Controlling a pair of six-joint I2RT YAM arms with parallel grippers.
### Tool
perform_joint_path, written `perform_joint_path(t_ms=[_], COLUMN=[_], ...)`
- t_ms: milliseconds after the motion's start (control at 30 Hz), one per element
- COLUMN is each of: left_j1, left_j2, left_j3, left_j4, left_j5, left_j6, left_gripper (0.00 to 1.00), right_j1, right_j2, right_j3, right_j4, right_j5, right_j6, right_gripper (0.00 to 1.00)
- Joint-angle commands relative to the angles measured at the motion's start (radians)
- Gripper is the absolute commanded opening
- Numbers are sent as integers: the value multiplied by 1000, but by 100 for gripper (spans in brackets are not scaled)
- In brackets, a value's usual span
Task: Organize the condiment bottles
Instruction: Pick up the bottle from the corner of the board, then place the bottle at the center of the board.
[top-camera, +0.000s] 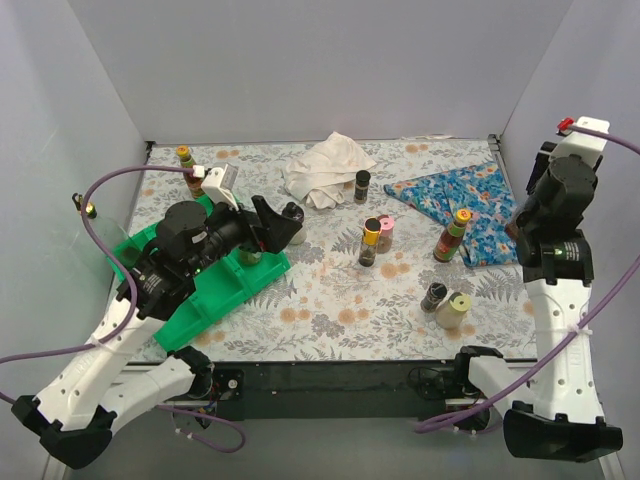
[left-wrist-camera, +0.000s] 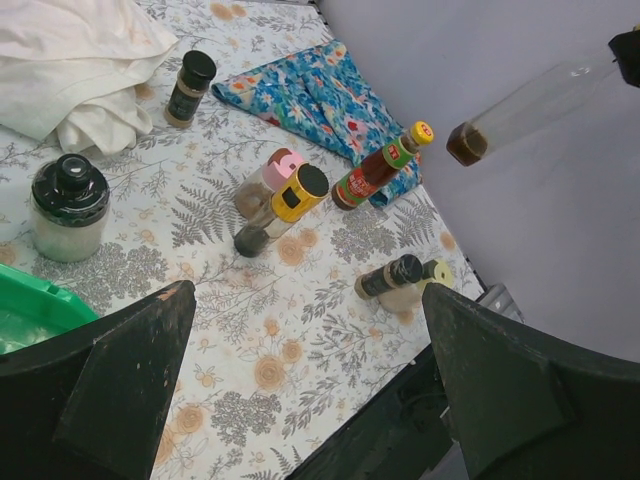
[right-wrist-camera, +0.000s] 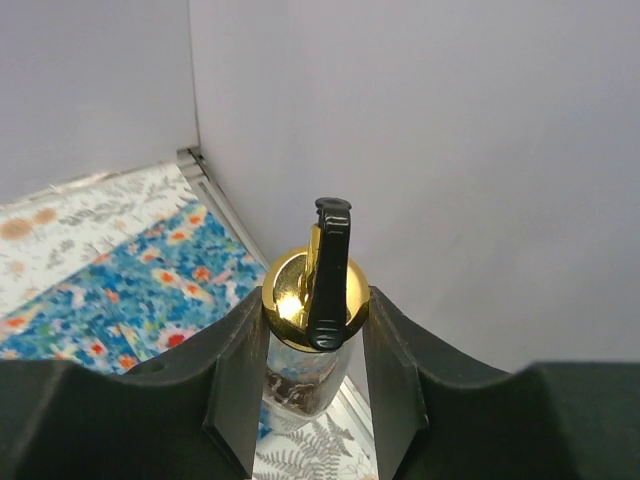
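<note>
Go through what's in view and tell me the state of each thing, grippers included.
Left gripper: open, empty.
Right gripper: shut on gold-capped bottle, held in the air.
White cloth: crumpled.
Blue floral cloth: laid out, wrinkled.
Tall sauce bottle: upright, capped.
Yellow-capped jar: upright, closed.

A desk (top-camera: 330, 310) covered in a pale sheet printed with grey ferns and orange flowers fills the middle of the top view. A green plastic tray (top-camera: 225, 295) with compartments lies slantwise at the lower left of that surface. A crumpled white cloth (top-camera: 320, 170) sits at upper centre, near the back edge. To its right a blue floral cloth (top-camera: 480, 195) is spread flat, reaching toward the right-hand wall. Plain grey walls (top-camera: 320, 60) enclose the back and both sides.
</note>
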Motion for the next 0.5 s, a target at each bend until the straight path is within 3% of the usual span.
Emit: perform_joint_path(t_ms=[0, 200, 467], left_j1=[2, 2, 2], left_j2=[-20, -20, -23], left_j3=[52, 69, 81], left_j4=[-42, -51, -74], left_j5=[-32, -38, -58], left_j6=[-2, 5, 8], left_gripper=[98, 98, 98], right_j1=[3, 24, 159], right_j2=[28, 134, 211], right_j3=[170, 373, 612], right_j4=[6, -62, -162], right_j5=[-105, -303, -527], right_j6=[-9, 5, 33], right_gripper=[1, 1, 1])
